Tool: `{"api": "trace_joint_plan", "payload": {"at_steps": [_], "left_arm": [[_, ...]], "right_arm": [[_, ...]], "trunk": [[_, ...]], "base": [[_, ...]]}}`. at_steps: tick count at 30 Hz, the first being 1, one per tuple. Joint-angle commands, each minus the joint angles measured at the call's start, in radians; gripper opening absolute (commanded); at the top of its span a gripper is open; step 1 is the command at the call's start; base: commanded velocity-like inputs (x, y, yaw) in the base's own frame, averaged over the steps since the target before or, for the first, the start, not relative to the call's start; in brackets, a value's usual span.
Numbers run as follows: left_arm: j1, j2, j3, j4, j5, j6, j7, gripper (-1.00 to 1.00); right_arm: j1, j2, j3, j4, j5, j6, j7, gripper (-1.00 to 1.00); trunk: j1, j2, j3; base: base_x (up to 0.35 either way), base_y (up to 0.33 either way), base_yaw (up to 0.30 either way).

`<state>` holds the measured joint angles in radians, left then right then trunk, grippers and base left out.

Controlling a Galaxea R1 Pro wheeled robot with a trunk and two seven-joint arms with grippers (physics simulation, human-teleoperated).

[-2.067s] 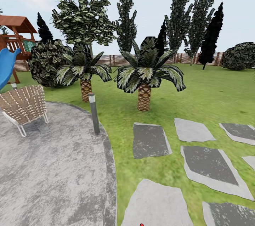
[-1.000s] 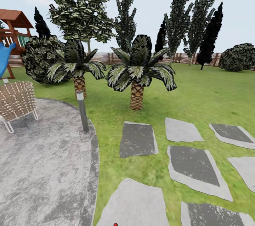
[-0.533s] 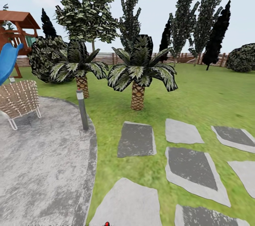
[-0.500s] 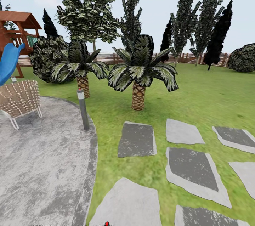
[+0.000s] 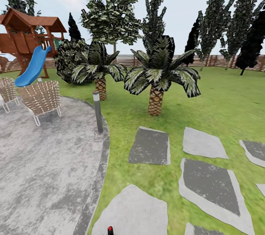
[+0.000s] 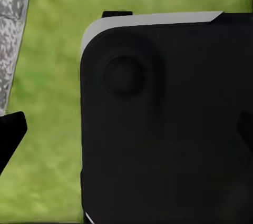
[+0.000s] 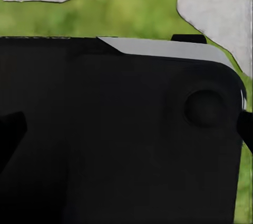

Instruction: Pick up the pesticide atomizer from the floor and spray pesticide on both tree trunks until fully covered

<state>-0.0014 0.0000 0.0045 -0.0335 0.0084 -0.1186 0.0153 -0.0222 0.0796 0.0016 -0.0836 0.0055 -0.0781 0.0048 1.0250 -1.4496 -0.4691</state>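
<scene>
Pesticide atomizer location: cannot tell from these views; robot judged on its way, search not finished.

Head view: garden lawn (image 5: 221, 109) ahead, stepping stones (image 5: 151, 146) laid as path over grass, so base can roll. Grey paved patio (image 5: 44, 168) at left carries wicker chairs (image 5: 41, 98), lamp post (image 5: 98, 111) at its edge. Two short palms (image 5: 156, 76) near; wooden fence (image 5: 217, 60) behind; playhouse with blue slide (image 5: 33, 67) far left.

Left wrist view: black robot body (image 6: 168, 124) close before camera, grass (image 6: 47, 76) beneath. Jaws state: cannot tell.

Right wrist view: black robot body (image 7: 116, 134), grass, stone (image 7: 216, 8). Jaws: cannot tell.

Garden (image 5: 221, 98): green lawn w/ brown slat fence (image 5: 217, 60) at back, stone slabs in grass nr front.
</scene>
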Motion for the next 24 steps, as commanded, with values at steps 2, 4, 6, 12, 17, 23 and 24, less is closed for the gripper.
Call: {"api": "trace_joint_plan", "payload": {"at_steps": [2, 4, 6, 12, 17, 23, 24], "left_arm": [[0.000, 0.000, 0.000, 0.000, 0.001, -0.003, 0.002, 1.00], [0.000, 0.000, 0.000, -0.001, 0.001, -0.003, 0.001, 1.00], [0.000, 0.000, 0.000, -0.001, 0.001, -0.003, 0.002, 1.00], [0.000, 0.000, 0.000, -0.001, 0.001, -0.003, 0.002, 1.00], [0.000, 0.000, 0.000, -0.001, 0.001, -0.003, 0.001, 1.00], [0.000, 0.000, 0.000, -0.001, 0.001, -0.003, 0.002, 1.00], [0.000, 0.000, 0.001, -0.001, 0.002, -0.003, 0.002, 1.00]], "right_arm": [[0.000, 0.000, 0.000, 0.001, 0.000, -0.003, 0.000, 1.00], [-0.001, 0.000, 0.000, 0.001, 0.000, -0.003, 0.000, 1.00], [-0.001, 0.000, 0.000, 0.001, 0.000, -0.003, 0.000, 1.00], [0.000, 0.000, 0.000, 0.001, 0.000, -0.001, -0.002, 1.00], [0.000, 0.000, -0.003, 0.001, -0.001, -0.003, -0.002, 1.00], [0.000, 0.000, -0.004, 0.001, -0.002, -0.005, -0.002, 1.00], [0.000, 0.000, -0.003, 0.001, -0.002, -0.005, -0.002, 1.00]], "trunk": [[0.000, 0.000, -0.001], [0.000, 0.000, -0.001], [0.000, 0.000, -0.001], [0.000, 0.000, -0.001], [0.000, 0.000, -0.001], [0.000, 0.000, -0.001], [0.000, 0.000, -0.001]], "base": [[0.000, -0.273, 0.279], [0.000, -0.273, 0.279], [0.000, -0.273, 0.279], [0.000, -0.273, 0.279], [0.000, -0.273, 0.279], [0.000, -0.273, 0.279], [0.000, -0.273, 0.279]]}}
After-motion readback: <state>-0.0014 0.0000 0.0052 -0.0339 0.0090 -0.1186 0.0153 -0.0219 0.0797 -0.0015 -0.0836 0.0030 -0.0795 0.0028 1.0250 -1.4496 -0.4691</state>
